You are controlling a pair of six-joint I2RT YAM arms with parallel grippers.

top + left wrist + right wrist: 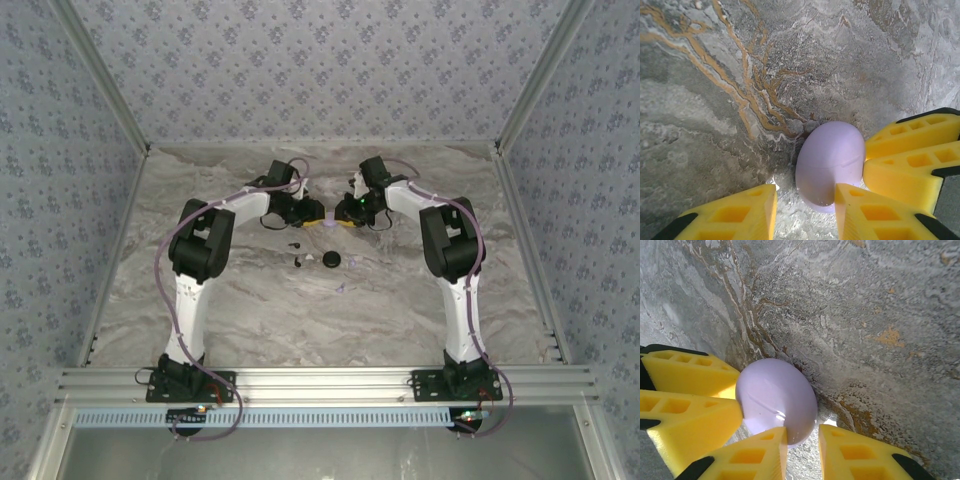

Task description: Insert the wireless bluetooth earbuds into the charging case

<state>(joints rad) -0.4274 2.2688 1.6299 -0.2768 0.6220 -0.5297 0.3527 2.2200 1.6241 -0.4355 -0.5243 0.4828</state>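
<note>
Claws first: your left claw (805, 212) and right claw (802, 452) meet at the lavender charging case (830, 165), each narrowly parted with one finger against its shell; whether either truly pinches it, you cannot tell. Case looks closed, so you're at the opening step; next you need a steady hold and a lid lift. Earbuds (298, 251) lie apart on the worktop (400, 310), beside a black disc (330, 260). No readable writing.

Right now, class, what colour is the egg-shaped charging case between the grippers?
Pale lilac, smooth and glossy: the charging case shows best in the left wrist view.
</note>
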